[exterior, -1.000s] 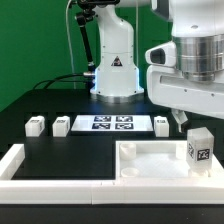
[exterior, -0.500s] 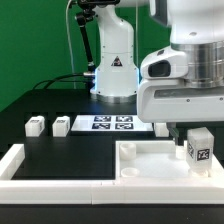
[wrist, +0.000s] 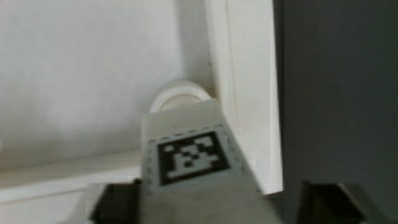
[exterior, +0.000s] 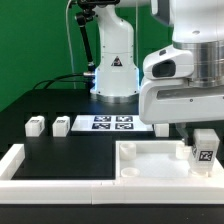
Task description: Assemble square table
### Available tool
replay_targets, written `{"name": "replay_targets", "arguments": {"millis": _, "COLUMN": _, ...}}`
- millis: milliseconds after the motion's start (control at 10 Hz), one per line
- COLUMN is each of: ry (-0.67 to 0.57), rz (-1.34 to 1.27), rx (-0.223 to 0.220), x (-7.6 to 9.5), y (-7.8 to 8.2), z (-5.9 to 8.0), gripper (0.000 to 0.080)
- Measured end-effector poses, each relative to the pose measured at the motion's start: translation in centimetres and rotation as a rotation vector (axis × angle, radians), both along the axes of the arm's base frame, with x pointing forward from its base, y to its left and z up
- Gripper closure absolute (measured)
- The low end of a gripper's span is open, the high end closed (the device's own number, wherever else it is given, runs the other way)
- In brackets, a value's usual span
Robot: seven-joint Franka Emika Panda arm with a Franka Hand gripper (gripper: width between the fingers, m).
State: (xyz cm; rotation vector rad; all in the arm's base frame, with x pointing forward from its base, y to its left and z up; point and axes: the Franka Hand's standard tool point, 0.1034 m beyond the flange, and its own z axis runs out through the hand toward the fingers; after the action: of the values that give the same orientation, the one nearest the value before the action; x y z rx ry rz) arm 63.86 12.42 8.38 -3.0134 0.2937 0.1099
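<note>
Leg [wrist: 189, 140] between jaws blurred, end cut off by picture edge; we see only cropped jaw tips.

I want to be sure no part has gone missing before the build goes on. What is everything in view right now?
tabletop: one, white, at the front on the exterior view's right
upright leg: one, white with a tag, standing at the tabletop's corner on the exterior view's right
lying legs: three, white, two side by side on the exterior view's left of the marker board and one on its right
marker board: one, white with black tags, flat at mid-table
low wall: one, white, along the front and the exterior view's left
table: one, black
arm: one, white, over the upright leg
fingers: two, dark, either side of the upright leg, with a gap on one side
</note>
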Motion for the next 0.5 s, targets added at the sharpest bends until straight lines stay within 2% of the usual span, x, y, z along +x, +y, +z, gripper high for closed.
{"name": "replay_targets", "arguments": {"millis": 100, "ry": 0.008, "rz": -0.070, "rx": -0.007, "x": 0.04, "y": -0.31, "z": -0.02, "gripper": 0.0491}}
{"name": "replay_targets", "arguments": {"millis": 300, "ry": 0.013, "rz": -0.265, "rx": -0.024, "x": -0.10, "y": -0.35, "z": -0.09, "gripper": 0.0494}}
{"name": "replay_targets", "arguments": {"millis": 500, "ry": -0.038, "rz": -0.557, "rx": -0.025, "x": -0.57, "y": -0.25, "z": -0.54, "gripper": 0.0494}}
